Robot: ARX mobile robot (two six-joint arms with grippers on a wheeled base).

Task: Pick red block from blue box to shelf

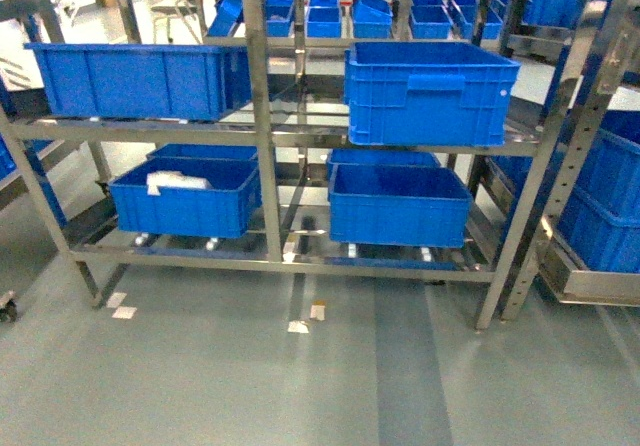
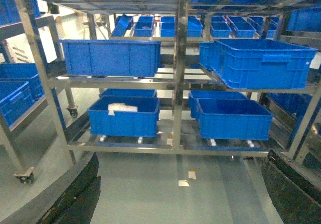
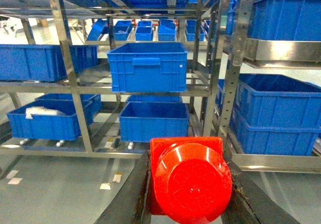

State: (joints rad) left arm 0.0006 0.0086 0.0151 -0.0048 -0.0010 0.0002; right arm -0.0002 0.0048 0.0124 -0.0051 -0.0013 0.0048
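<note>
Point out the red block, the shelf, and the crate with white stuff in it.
red block (image 3: 190, 184): right wrist view, round stud face.
shelf (image 1: 258, 116): head view, centre upright.
crate with white contents (image 1: 185, 211): head view, front wall.

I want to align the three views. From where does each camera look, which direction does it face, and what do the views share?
Head: on the robot, faces forward and slightly down at the shelf and grey floor; no robot parts visible.
Left wrist: faces the shelf; dark fingers at both lower corners, nothing between them.
Right wrist: faces the shelf from farther right; fingers grip the red block.
Shared: all three show the crate with white contents.
</note>
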